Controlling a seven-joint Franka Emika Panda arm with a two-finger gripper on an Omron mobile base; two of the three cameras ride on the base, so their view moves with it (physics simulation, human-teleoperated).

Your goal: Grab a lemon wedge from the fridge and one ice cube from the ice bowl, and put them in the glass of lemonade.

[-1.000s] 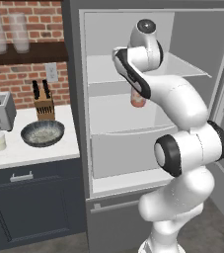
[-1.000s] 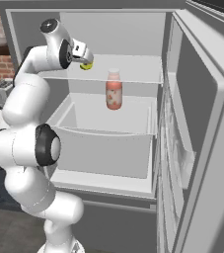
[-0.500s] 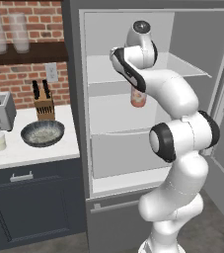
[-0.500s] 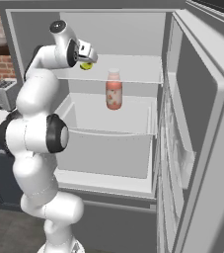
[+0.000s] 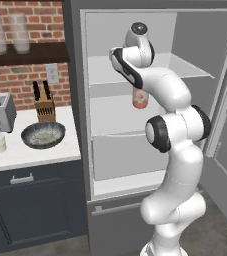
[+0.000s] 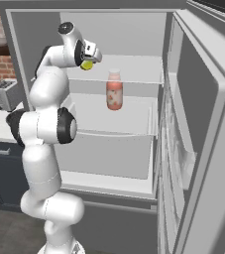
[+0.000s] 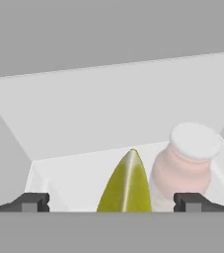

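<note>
Yellow-green and pointed, the small lemon wedge (image 7: 125, 184) stands between my spread end effector (image 7: 111, 201) fingers, which grip nothing yet; I judge I am lined up to close on it. It sits on the white shelf (image 6: 134, 74) of the tall dark grey fridge (image 5: 75, 100), near the front edge. On the shelf below stands a pinkish-red jar with a white lid (image 7: 185, 168), clear of my fingers; the other side has open shelf room.
</note>
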